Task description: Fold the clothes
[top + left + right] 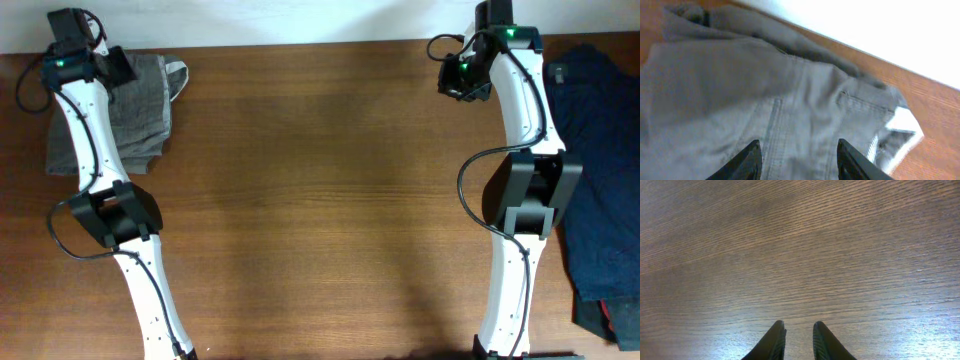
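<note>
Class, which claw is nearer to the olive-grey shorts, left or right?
Left. The left claw hangs over the olive-grey shorts; the right claw is far across the table, above bare wood.

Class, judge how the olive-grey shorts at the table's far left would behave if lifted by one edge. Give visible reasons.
The shorts would probably droop and unfold: they lie soft and creased. Likely light, being thin fabric. Their woven surface should grip rather than slip.
</note>
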